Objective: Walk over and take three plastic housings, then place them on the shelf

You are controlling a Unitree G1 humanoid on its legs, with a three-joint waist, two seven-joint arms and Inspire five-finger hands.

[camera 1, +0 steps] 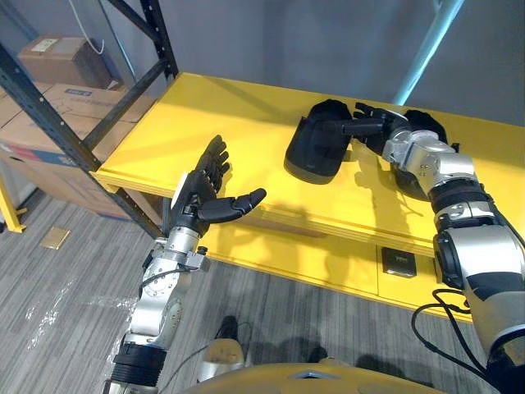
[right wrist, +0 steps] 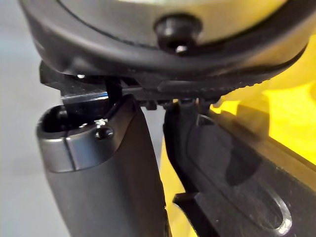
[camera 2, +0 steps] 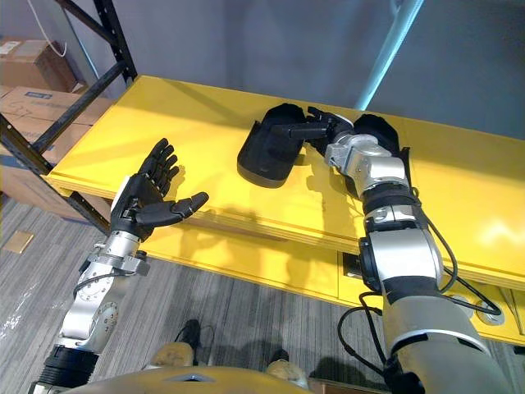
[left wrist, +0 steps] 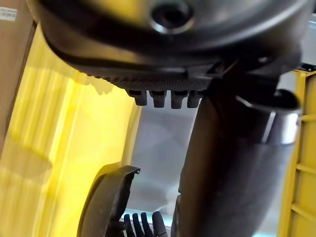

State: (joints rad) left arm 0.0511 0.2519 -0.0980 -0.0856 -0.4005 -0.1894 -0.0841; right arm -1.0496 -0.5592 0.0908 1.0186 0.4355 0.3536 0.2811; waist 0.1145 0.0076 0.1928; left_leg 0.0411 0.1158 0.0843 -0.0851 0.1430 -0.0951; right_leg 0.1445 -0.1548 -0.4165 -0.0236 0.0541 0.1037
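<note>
My left hand (camera 1: pixel 197 197) hangs at the lower left of the head views, palm facing inward and released, fingers straight and thumb stuck out to the side. It holds nothing and sits just in front of the near edge of the yellow shelf (camera 1: pixel 246 115).

My right hand (camera 1: pixel 373 125) is up on the shelf in the upper middle of the frame, against the rim of a black plastic housing (camera 1: pixel 316 152) that lies on the yellow board. A second black housing (camera 2: pixel 381 127) lies on the same board just behind that wrist, partly covered by my arm.

The head views give the layout but not the contact. My right wrist view is closer: my thumb (right wrist: pixel 108 177) stands on one side, and a flat black housing wall (right wrist: pixel 237 187) with a round hole in it runs right alongside. Even so, I cannot tell whether that hand grips the housing or only rests on it.

My left wrist view looks across the shelf and catches the housing's curved rim (left wrist: pixel 111 197) edge-on, which the head views see from above.

Cardboard boxes (camera 1: pixel 61 61) are stacked at the upper left behind a dark rack upright (camera 1: pixel 49 115). A small black square plate (camera 1: pixel 399 263) sits on the yellow tier below the shelf.
</note>
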